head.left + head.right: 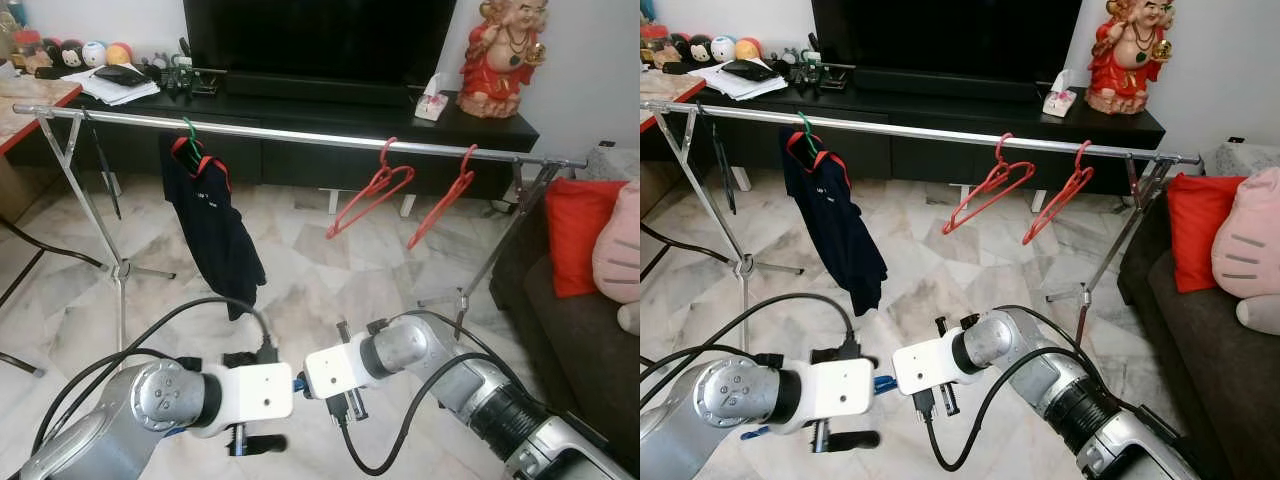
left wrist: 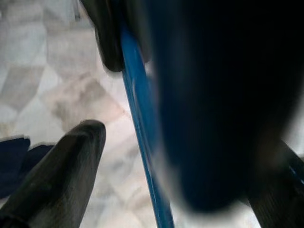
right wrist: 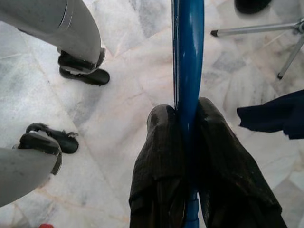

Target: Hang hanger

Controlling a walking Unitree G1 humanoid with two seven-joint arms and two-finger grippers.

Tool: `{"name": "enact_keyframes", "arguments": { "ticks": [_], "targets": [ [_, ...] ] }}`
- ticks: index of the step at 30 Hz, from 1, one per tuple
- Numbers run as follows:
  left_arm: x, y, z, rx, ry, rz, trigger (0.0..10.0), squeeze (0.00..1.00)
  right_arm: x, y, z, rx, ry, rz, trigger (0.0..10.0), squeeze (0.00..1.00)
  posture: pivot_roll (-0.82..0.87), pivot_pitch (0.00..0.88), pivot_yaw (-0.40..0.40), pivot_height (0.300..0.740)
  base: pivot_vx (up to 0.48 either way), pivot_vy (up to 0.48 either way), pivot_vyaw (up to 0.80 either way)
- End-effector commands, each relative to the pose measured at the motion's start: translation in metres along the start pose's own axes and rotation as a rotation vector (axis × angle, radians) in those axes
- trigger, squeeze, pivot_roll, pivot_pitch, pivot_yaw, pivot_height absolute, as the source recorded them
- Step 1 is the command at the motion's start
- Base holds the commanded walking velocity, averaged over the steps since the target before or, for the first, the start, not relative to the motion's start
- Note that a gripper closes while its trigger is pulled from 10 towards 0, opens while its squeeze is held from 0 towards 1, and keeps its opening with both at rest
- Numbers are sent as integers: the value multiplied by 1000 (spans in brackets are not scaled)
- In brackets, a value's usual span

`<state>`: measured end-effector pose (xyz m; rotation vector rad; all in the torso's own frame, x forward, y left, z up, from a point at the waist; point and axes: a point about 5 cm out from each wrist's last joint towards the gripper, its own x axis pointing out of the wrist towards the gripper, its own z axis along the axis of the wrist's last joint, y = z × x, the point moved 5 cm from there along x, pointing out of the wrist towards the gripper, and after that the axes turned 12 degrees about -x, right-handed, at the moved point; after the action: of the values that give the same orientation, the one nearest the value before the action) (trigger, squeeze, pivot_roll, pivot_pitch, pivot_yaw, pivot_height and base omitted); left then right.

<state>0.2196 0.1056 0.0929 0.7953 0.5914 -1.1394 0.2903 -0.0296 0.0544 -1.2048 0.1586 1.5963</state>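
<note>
We hold our two arms low over the marble floor (image 1: 330,300), wrists almost meeting in front of us. Our right claw (image 3: 187,128) is closed on a blue hanger (image 3: 188,57): in the right wrist view its two black fingers (image 3: 159,156) press against either side of the blue bar, which runs straight out beyond them above the floor. In the head views only small pieces of blue show, in the gap between the two wrists (image 1: 298,384) and below the left arm.

Our left claw (image 2: 123,95) sits just beside the same hanger. In the left wrist view the blue bar passes between a black finger (image 2: 66,166) on one side and a large dark blurred shape on the other; we cannot tell whether this claw is gripping or loose.

Ahead of us stands a steel rail (image 1: 300,137) on folding legs. Near its left end a dark shirt (image 1: 215,225) hangs on a green hook. Towards its right end two red hangers (image 1: 368,195) (image 1: 445,205) hang tilted and bare, near each other. Behind the rail is a black TV stand (image 1: 330,115), and a sofa (image 1: 570,320) with a red cushion (image 1: 580,230) lies to the right.
</note>
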Motion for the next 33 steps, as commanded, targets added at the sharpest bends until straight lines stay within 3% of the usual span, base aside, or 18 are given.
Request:
{"name": "enact_keyframes", "arguments": {
  "ticks": [1,5,13,22,23,24,25,26,29,33],
  "targets": [
    [2,-2,-6,13,26,2,10000,0,-5,-8,2,1,-13,-31,10000,0,-37,0,-101,740,0,0,0],
    [3,0,-14,10,51,35,10000,0,-5,-10,5,8,-30,-35,10000,0,-34,0,-103,740,0,0,0],
    [10,12,-10,23,7,125,10000,0,-5,-11,11,5,-57,-32,10000,0,-36,0,-106,740,0,0,0],
    [16,18,-8,30,-6,157,9882,0,-6,-12,14,10,-75,-32,10000,0,-38,0,-108,740,0,0,0],
    [16,18,-9,27,-3,155,9686,0,-6,-12,14,12,-77,-32,10000,0,-38,0,-108,740,0,0,0],
    [17,17,-10,20,2,148,7412,0,-7,-12,14,13,-77,-33,10000,0,-38,0,-108,740,0,0,0],
    [18,16,-11,15,6,143,7412,0,-7,-12,14,13,-77,-33,10000,0,-41,0,-107,740,0,0,0],
    [18,14,-14,3,18,131,4588,0,-7,-13,14,15,-76,-35,10000,0,-41,0,-107,740,0,0,0],
    [18,9,-22,-22,53,108,4510,0,-8,-13,13,20,-75,-38,10000,0,-41,0,-107,740,0,0,0],
    [19,6,-27,-82,46,101,5686,0,-9,-15,13,25,-77,-43,10000,0,-40,0,-107,740,0,0,0]
  ]
}}
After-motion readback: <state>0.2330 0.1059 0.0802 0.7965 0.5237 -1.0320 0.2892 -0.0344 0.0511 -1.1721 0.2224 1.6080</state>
